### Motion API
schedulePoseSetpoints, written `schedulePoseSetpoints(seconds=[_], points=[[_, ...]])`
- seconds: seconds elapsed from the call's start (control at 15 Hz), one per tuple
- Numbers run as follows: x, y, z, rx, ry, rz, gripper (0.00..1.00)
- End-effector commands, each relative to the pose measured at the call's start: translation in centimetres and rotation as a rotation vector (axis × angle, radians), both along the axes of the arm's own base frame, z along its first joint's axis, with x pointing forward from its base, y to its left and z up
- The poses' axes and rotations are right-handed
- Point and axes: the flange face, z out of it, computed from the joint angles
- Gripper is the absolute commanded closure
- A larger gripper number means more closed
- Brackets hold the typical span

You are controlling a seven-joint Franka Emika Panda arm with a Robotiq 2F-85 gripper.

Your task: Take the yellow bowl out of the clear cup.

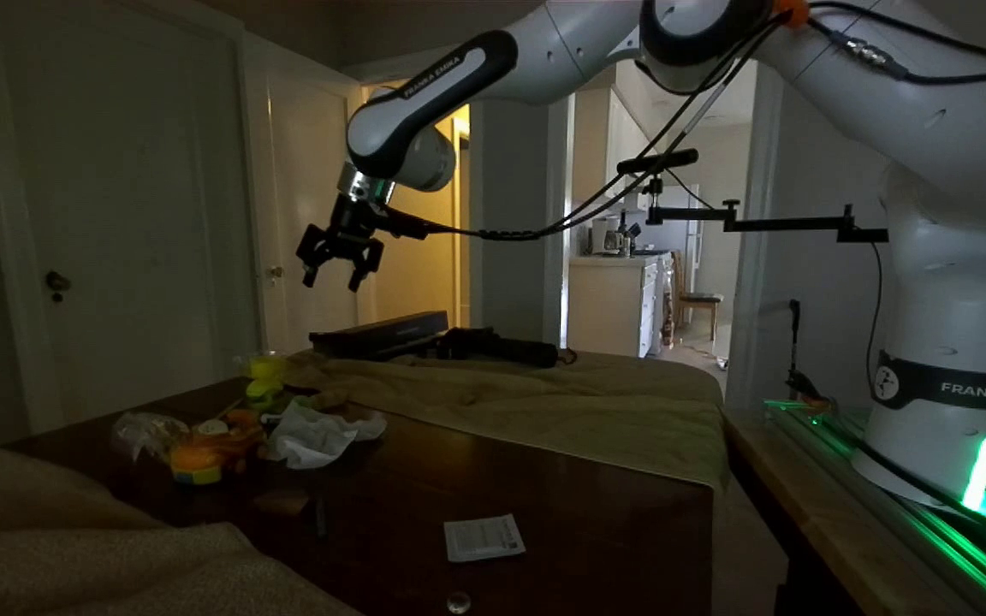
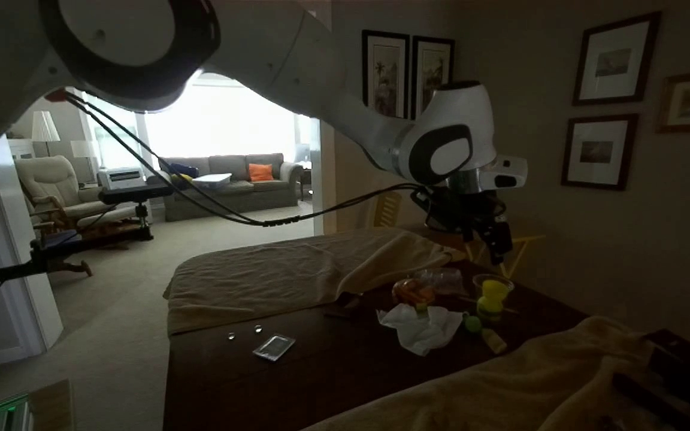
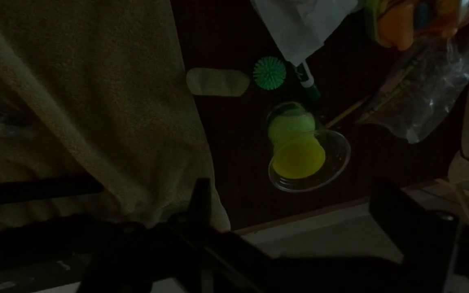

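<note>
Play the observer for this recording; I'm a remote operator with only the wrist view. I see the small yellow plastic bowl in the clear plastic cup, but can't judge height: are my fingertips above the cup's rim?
Observer: Yes. In both exterior views the black two-finger gripper hangs higher than the rim of the clear plastic cup.
Operator: Is the cup standing or lying?
Observer: Standing upright on the dark wooden table, as an exterior view shows, with the small yellow plastic bowl inside.
Operator: Anything on the table outside my picture?
Observer: A flat, pale, rectangular packet lies there; both exterior views show it.
</note>
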Motion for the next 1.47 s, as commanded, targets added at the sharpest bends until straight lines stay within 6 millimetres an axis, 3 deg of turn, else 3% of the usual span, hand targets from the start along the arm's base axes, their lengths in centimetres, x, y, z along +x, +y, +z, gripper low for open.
schedulePoseSetpoints(seconds=[0.0, 0.47, 0.6, 0.93, 1.4], points=[[3.2, 0.3, -0.3, 0.048, -0.01, 0.001, 0.0], [5.4, 0.0, -2.1, 0.109, -0.007, 0.028, 0.0], [4.7, 0.3, -2.3, 0.067, 0.018, 0.034, 0.0], [5.3, -0.1, -2.6, 0.07, 0.006, 0.034, 0.0], [6.0, -1.3, -5.8, 0.165, -0.061, 0.034, 0.0]])
